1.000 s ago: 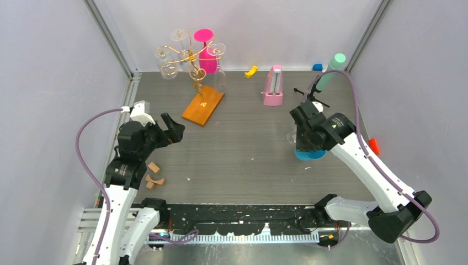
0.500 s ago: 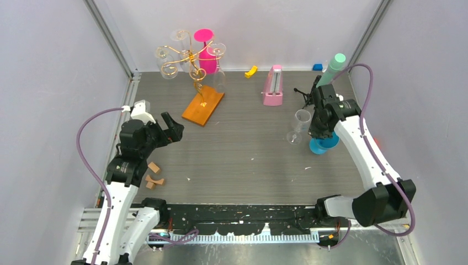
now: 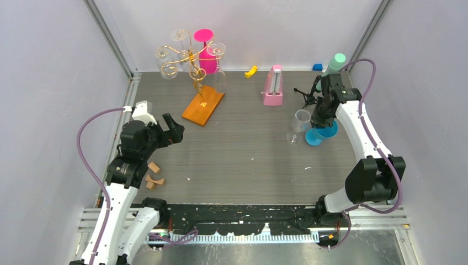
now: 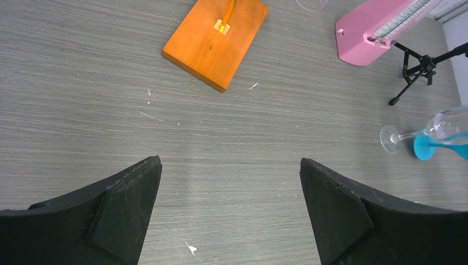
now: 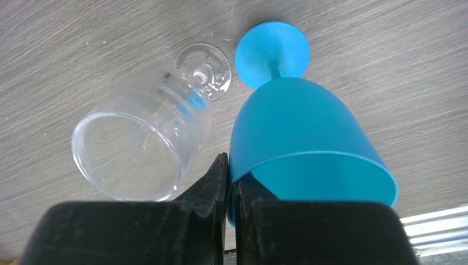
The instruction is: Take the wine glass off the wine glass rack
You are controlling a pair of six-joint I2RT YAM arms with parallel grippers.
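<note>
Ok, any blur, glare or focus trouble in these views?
Top external: sharp, evenly lit, though the hanging glasses on the rack fade into the pale wall. Left wrist: crisp table grain, no glare. Right wrist: the clear glass is smeared, the blue glass sharper, the right gripper a dark soft mass.

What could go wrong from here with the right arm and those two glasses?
The right gripper pinches the blue wine glass by its rim, with the clear wine glass close beside; pulling away could tip either. The wine glass rack holds more glasses on a thin stem; a tug might topple it.
</note>
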